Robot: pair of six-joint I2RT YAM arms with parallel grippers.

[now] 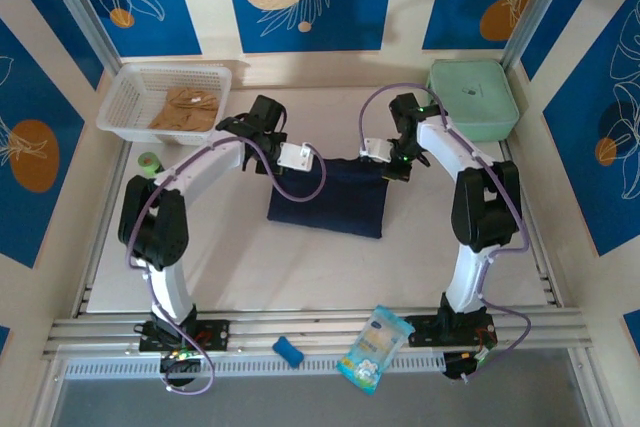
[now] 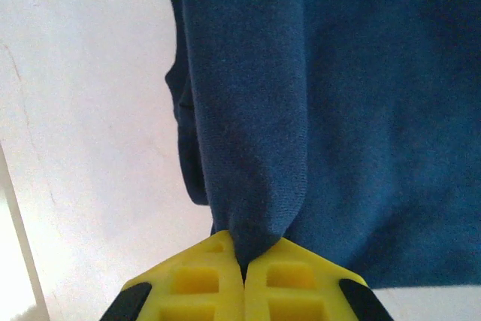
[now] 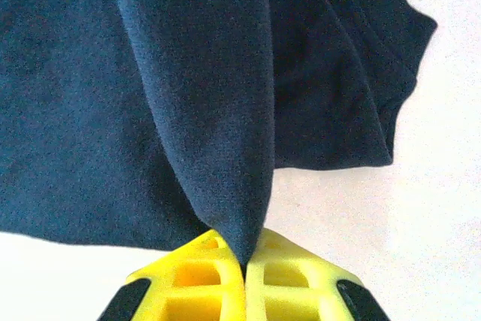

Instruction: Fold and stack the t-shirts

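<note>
A dark navy t-shirt (image 1: 330, 197) lies partly folded in the middle of the table. My left gripper (image 1: 283, 156) is shut on its far left edge, and the cloth (image 2: 248, 110) rises in a pinched peak from between the yellow fingers (image 2: 195, 283). My right gripper (image 1: 385, 159) is shut on the far right edge, with the navy cloth (image 3: 203, 110) pinched the same way between its fingers (image 3: 293, 283). A tan t-shirt (image 1: 185, 109) lies folded in the white basket (image 1: 125, 97) at the back left.
A mint-green square case (image 1: 472, 97) sits at the back right. A green tape roll (image 1: 149, 161) lies by the left arm. On the near rail lie a blue object (image 1: 289, 351) and a snack packet (image 1: 375, 347).
</note>
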